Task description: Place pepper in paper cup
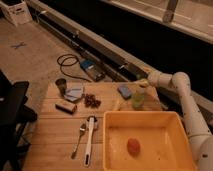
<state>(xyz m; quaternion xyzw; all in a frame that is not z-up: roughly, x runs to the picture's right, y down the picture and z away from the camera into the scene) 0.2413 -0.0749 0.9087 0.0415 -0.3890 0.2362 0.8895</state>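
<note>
Though its finger state cannot be told, the end effector point(141, 86) hovers over the paper cup point(138, 100).

Yellow tub point(143, 120) with orange ball point(133, 145); metal spoon point(78, 140) beside white-handled utensil point(89, 141).

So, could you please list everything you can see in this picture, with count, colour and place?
table: one, pale wood slats, centre.
yellow tub: one, front right of table; a small orange object lies inside.
paper cup: one, pale, back right of table, under the gripper.
pepper: one, greenish, above the cup at the gripper.
dark metal cup: one, back left.
blue pad: one, left of the paper cup.
metal spoon: one, front.
white-handled utensil: one, beside the spoon.
black cable: one, floor behind table.
arm: one, white, right side.
gripper: one, above the paper cup.
</note>
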